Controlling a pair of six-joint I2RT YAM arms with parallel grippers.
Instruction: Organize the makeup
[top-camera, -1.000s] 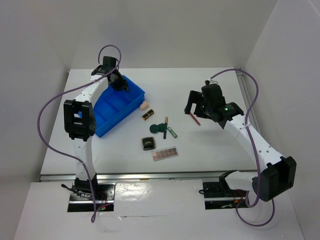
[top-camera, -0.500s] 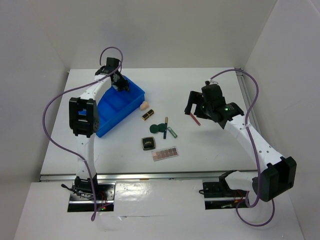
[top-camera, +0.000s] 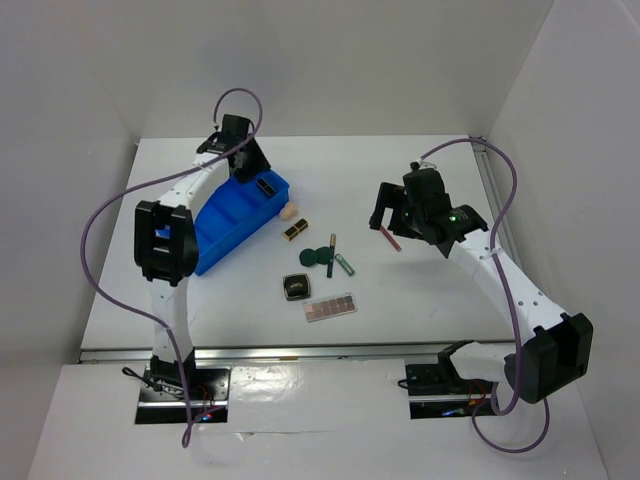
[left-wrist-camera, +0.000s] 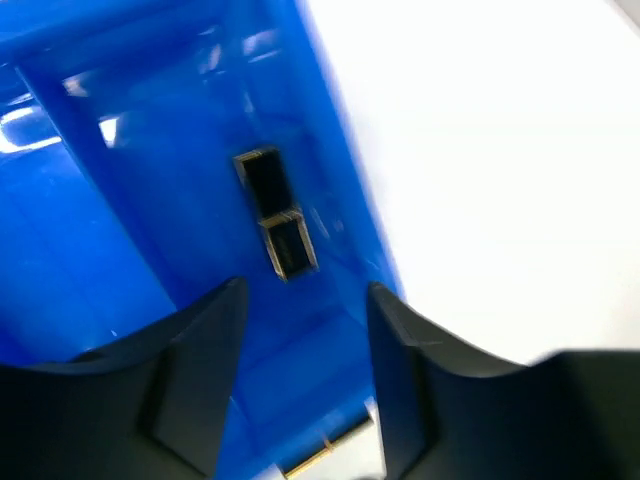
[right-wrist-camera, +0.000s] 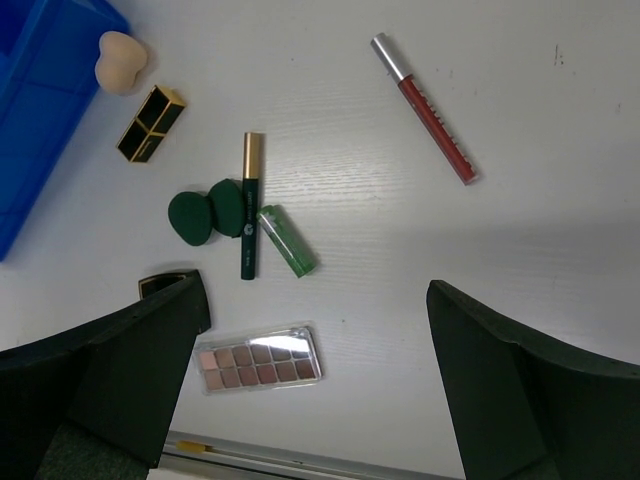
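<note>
Left jaws stand partly apart above the far end of the tray (top-camera: 225, 215) and hold nothing. Below them one black-gold lipstick (left-wrist-camera: 275, 215) lies loose in the tray's far end compartment, close to the wall. Right jaws are spread wide and empty, hanging over the surface (top-camera: 400, 160) near the red pencil (right-wrist-camera: 425, 108), which has a silver cap and lies well apart from the other makeup.

Counted on the surface:
- One beige sponge (right-wrist-camera: 120, 60) sits just beside the tray's outer wall.
- One more lipstick (right-wrist-camera: 150, 123) lies next to the sponge, which makes two lipsticks in all.
- Two dark green round pieces (right-wrist-camera: 190, 218) overlap each other.
- One dark pencil (right-wrist-camera: 248, 205) with a gold cap lies across the edge of the right-hand round piece.
- One short green pencil (right-wrist-camera: 287, 240) lies tilted just beside the dark pencil's lower end.
- One dark square compact (top-camera: 296, 287) sits nearer the arm bases.
- One palette (right-wrist-camera: 260, 363) with two rows of brown-pink pans lies next to the compact.

With the red one, that is three pencils.

No writing can be read. The dark pencil has a small pale mark and the compact's lid a gold one, both too small to make out.
</note>
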